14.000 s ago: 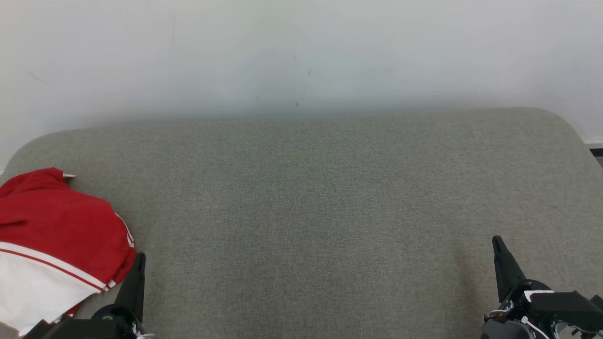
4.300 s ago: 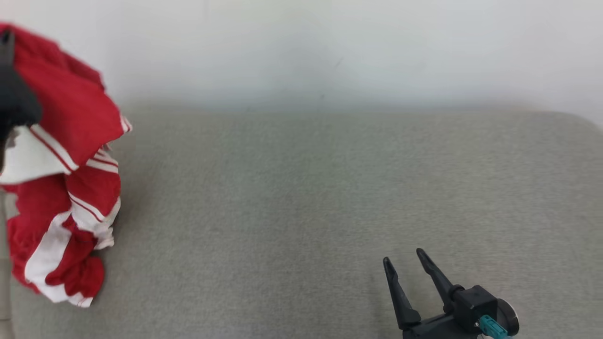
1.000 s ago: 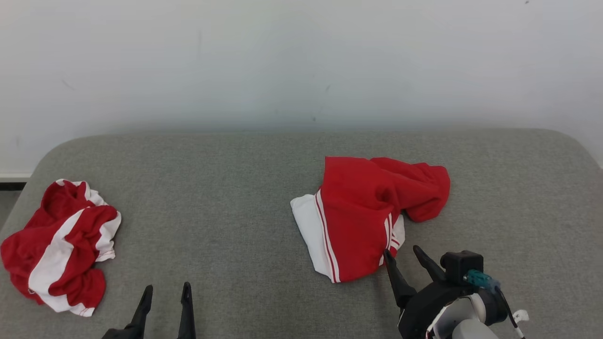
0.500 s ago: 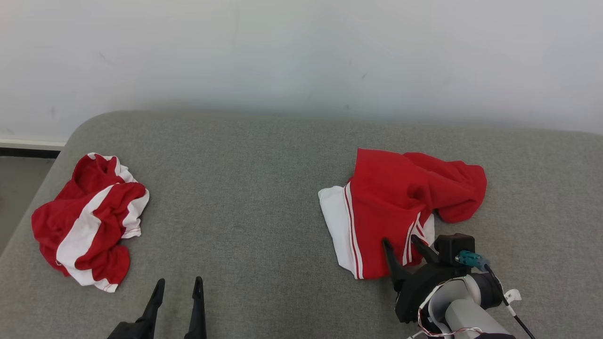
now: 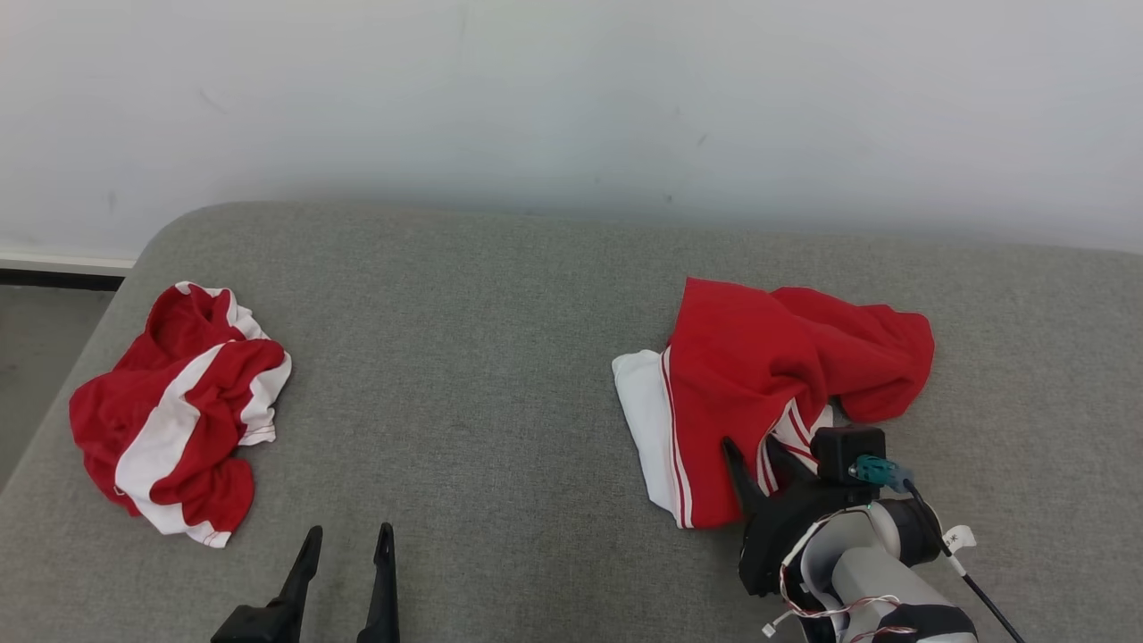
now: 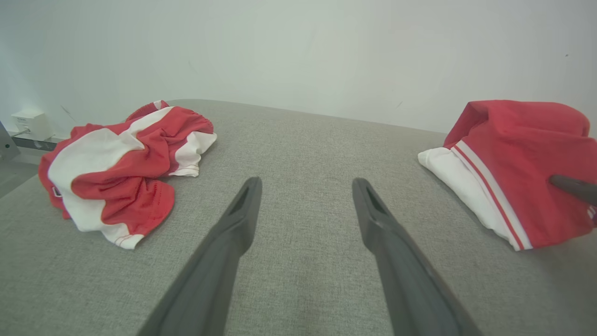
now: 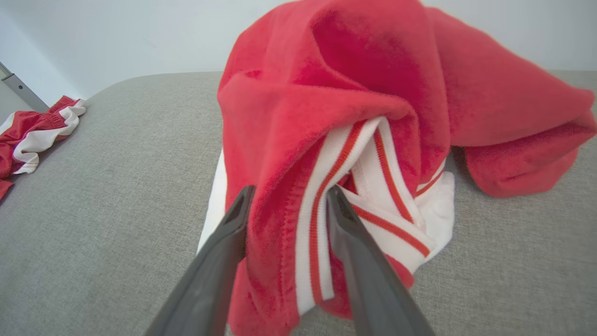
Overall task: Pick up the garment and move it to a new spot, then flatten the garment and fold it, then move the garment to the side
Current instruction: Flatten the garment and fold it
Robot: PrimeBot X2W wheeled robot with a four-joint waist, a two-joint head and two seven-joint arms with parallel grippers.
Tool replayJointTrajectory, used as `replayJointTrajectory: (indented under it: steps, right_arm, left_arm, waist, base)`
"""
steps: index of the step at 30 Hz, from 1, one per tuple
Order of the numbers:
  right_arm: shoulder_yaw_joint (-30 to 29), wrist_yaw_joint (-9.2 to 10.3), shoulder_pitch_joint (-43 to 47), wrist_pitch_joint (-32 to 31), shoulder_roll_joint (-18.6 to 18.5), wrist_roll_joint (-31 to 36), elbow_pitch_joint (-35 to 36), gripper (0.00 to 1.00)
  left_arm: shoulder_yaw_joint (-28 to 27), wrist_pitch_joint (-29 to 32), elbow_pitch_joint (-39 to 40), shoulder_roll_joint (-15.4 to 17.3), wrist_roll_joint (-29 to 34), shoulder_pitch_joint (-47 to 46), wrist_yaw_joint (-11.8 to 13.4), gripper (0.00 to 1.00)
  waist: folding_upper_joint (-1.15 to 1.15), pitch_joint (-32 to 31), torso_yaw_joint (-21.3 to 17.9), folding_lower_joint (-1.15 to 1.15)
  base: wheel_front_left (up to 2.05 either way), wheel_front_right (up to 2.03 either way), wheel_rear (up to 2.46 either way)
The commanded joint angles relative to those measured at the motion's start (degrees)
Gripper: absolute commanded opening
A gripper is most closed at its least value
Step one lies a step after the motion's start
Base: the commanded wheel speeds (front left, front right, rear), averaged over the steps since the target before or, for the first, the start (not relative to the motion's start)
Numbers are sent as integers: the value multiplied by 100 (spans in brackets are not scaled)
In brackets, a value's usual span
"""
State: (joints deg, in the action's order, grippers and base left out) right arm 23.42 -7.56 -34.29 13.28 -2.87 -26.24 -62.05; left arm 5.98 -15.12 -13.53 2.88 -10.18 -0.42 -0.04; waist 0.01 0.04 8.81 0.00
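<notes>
Right pincer (image 7: 290,191) is set astride a fold of the red garment (image 5: 786,357) at its white-striped hem. One finger lies on either side and the jaws are partly narrowed; whether the cloth is clamped cannot be told. Garment is found crumpled right of centre on the grey padded tabletop (image 5: 482,357).

Step judged: grasp for the pick-up, nothing flattened or folded yet. A firm pinch through all layers is called for next, then a lift that clears the trailing cloth.

Left pincer (image 5: 349,533) is held wide and empty. A second red-and-white garment (image 5: 174,402) is bunched far left, well apart.
</notes>
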Motion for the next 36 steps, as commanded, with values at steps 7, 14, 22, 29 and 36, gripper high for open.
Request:
replayJointTrajectory:
  steps: [7,14,22,29,36]
  right_arm:
    - [487,14,-227,105,-1,-341,266,0]
    - [1493,14,-860,28,-2,-1229,1472,0]
    - [2348,14,-2322,-83,3,-2048,2183,0]
    - [2292,14,-3279,148,-5,-2906,2160,0]
    - [1446,14,-3140,184,-4,-2882,1117,0]
  left_arm:
    - [-3,-5,-43,1,-32,-38,4,100]
    - [-144,-5,24,-1,-43,35,53,100]
    - [-117,-5,84,2,-132,-29,113,100]
    - [-87,-5,100,1,-165,-9,144,100]
    - [-114,-5,139,1,-178,-76,156,100]
  waist:
    - [-1,-14,29,0]
    - [-1,-44,-134,0]
    - [-1,-15,-197,0]
    - [-1,3,-214,0]
    - [-1,146,-377,0]
  base:
    - [0,0,0]
    - [0,0,0]
    - [0,0,0]
    - [0,0,0]
    - [0,0,0]
